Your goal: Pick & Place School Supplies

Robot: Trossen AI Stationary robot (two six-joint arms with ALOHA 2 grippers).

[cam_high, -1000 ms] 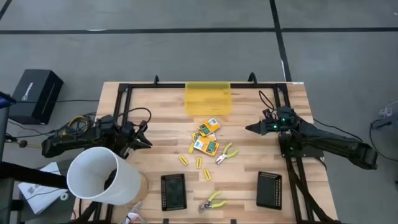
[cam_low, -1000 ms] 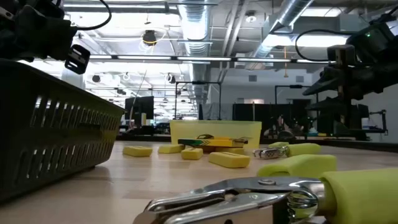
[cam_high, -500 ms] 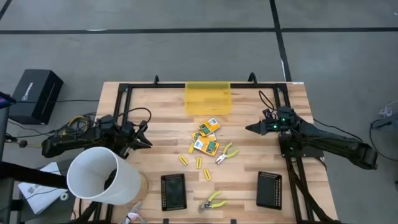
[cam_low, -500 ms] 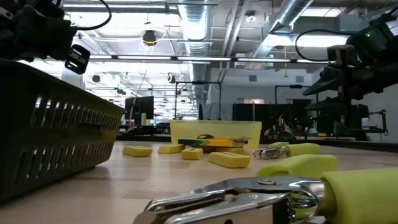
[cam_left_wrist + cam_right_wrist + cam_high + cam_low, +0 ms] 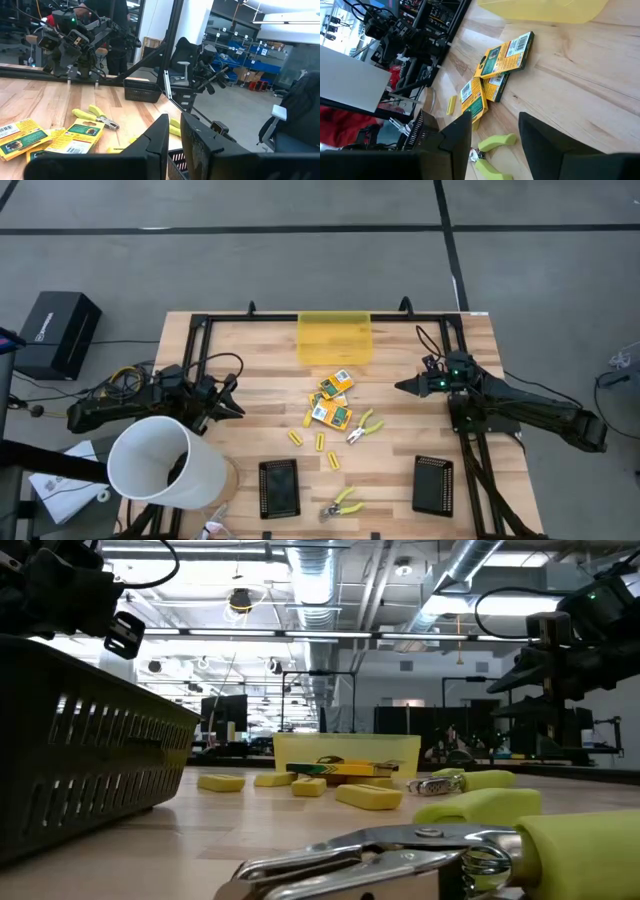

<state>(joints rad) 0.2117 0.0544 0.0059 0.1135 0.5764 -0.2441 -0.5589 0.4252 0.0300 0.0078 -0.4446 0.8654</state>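
The supplies lie in the middle of the wooden table. Printed yellow-and-green boxes (image 5: 331, 400) (image 5: 504, 52) lie flat in a loose overlapping cluster, and several yellow sticks (image 5: 320, 442) (image 5: 368, 796) lie in front of them. One pair of pliers (image 5: 362, 427) (image 5: 95, 114) rests beside the boxes, another (image 5: 342, 502) (image 5: 420, 850) near the table's near edge. My left gripper (image 5: 238, 408) (image 5: 174, 131) hovers slightly open to the left of the cluster. My right gripper (image 5: 400, 387) (image 5: 495, 127) hovers open to its right. Neither holds anything.
A translucent yellow bin (image 5: 334, 338) (image 5: 345, 755) stands at the far edge. Two black trays (image 5: 279, 486) (image 5: 432, 483) sit at the near edge. A large white cup (image 5: 165, 465) stands over the near left corner. Bare wood lies on either side of the cluster.
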